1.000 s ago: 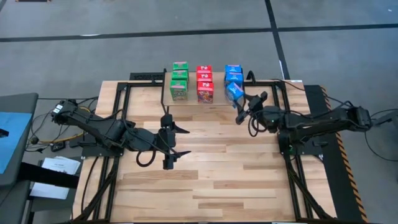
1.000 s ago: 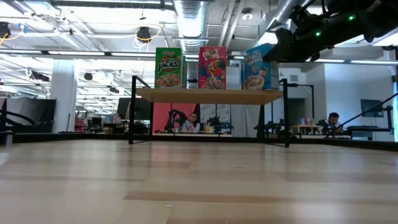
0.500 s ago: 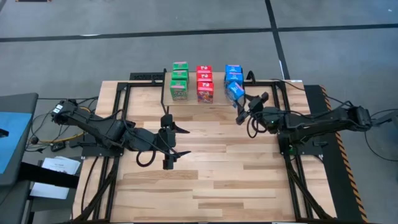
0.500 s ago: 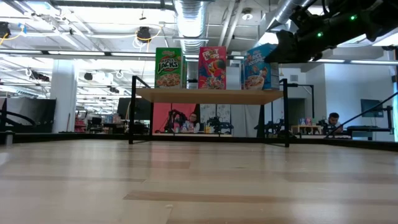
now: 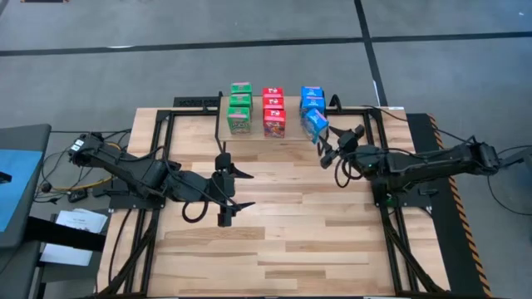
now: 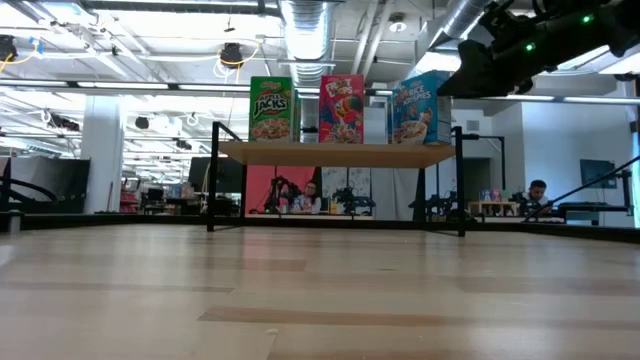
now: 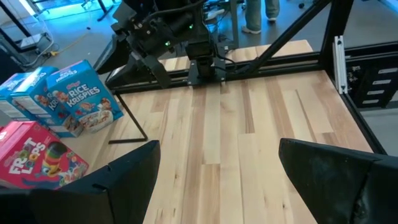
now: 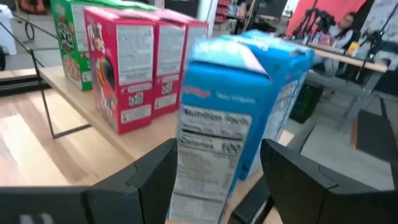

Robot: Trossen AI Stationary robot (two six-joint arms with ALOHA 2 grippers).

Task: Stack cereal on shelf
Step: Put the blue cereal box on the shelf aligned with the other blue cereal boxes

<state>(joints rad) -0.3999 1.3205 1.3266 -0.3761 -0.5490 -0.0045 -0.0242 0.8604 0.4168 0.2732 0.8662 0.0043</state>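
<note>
The shelf (image 5: 295,134) stands at the table's far edge. It carries three rows of cereal boxes running front to back: green (image 5: 239,108), red (image 5: 273,110) and blue (image 5: 312,98). The front blue box (image 5: 316,124) stands on its base at the shelf's right front corner, turned a little askew. My right gripper (image 5: 339,141) is open just right of it. In the right wrist view the gripper (image 8: 217,149) has a finger on either side of this box (image 8: 236,118), with a gap showing on one side. My left gripper (image 5: 226,189) hangs open over the table's middle left, holding nothing.
Black frame rails run along the table's left (image 5: 158,166) and right (image 5: 389,216) sides, with cables at both arm bases. The shelf's thin black legs (image 6: 212,180) stand on the tabletop. People sit in the room beyond the table (image 6: 537,195).
My right gripper has drawn back a little from the front blue box toward the table's right edge, with its finger gap unchanged. The box stays standing on the shelf and shows more fully in the low view.
</note>
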